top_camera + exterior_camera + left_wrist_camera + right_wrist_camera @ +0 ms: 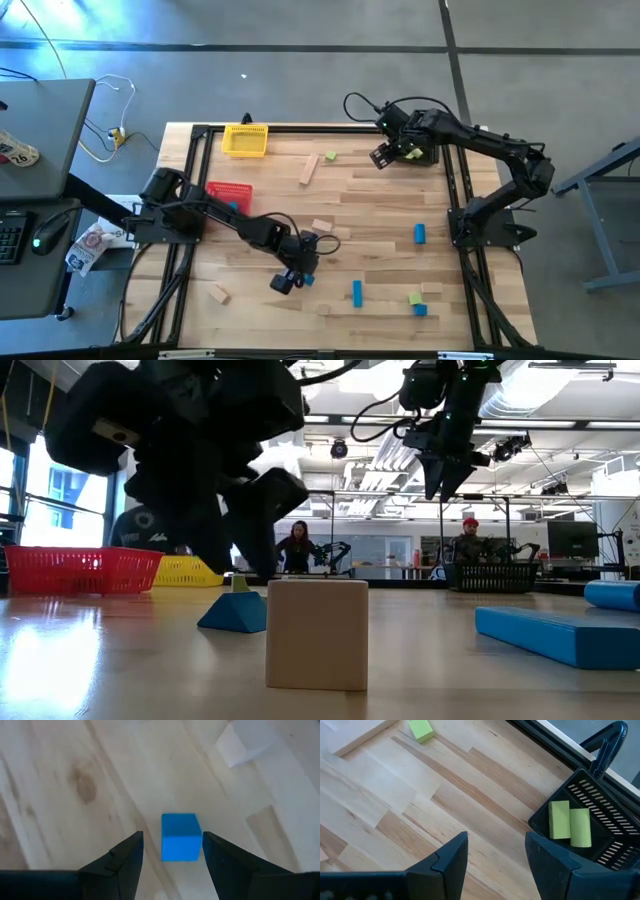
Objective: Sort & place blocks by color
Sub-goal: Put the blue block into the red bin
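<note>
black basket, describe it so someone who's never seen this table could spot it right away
Start at the table's far right corner, beside the right gripper. The black basket sits there against the frame rail. Unlike the yellow basket and red basket on the left, it is dark mesh holding two light green blocks side by side.

blue triangular block between open fingers (124, 862) (untouched)

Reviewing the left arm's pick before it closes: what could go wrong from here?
1. The small blue triangular block sits off-centre between the open left tool, close to one finger; closing may nudge or twist it rather than grip it squarely.
2. A plain tan wooden block lies near the left tool in the high view; the arm could knock it on the lift.
</note>
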Controlling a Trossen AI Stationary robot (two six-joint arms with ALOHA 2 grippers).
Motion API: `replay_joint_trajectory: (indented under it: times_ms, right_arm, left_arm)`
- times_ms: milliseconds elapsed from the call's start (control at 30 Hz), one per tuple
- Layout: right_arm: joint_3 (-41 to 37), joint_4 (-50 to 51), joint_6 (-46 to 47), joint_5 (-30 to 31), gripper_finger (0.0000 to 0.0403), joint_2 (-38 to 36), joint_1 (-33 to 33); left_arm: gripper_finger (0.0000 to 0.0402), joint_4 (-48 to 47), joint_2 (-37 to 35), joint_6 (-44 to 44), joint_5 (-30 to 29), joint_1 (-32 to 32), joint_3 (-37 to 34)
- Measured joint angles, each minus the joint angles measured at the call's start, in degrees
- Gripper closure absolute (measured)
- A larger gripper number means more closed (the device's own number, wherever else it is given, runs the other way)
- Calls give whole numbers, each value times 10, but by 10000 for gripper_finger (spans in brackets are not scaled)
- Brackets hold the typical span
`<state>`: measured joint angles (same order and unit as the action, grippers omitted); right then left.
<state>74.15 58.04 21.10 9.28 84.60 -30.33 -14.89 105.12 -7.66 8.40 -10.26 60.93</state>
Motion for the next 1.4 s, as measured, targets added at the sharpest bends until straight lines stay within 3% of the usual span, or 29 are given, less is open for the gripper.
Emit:
replay_joint_trajectory:
  times_ms: [1133, 1400]
  right_arm:
    - [0, -3, 10, -3, 219, 0, 31]
    - [0, -3, 10, -4, 219, 0, 31]
  left_arm:
    - [216, 46, 55, 30, -5, -13, 1]
    - [298, 47, 56, 30, -8, -11, 2]
